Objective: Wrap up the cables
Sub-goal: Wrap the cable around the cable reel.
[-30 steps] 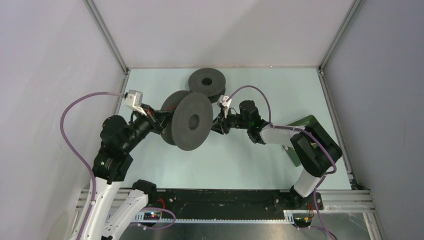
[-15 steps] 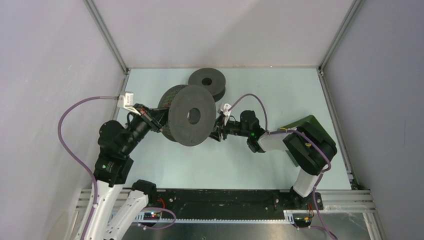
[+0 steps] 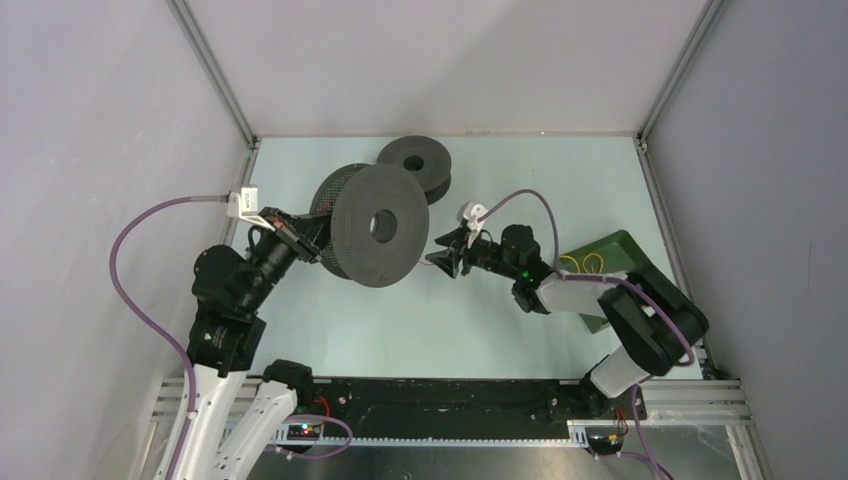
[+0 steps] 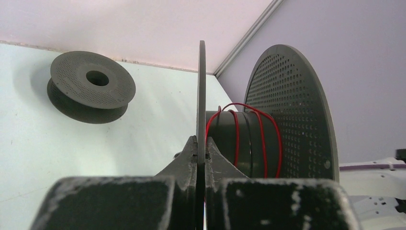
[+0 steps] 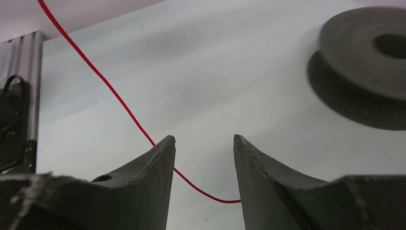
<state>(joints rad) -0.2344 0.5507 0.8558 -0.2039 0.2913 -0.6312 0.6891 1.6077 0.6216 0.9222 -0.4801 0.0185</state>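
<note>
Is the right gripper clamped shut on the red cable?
No. In the right wrist view the right gripper has its jaws wide apart, and the red cable runs loose across the gap.

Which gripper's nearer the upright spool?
Left. The left gripper is clamped on one flange of the upright spool. The right gripper is open, off to the spool's right and apart from it.

Bright, even light; soft shadows
</note>
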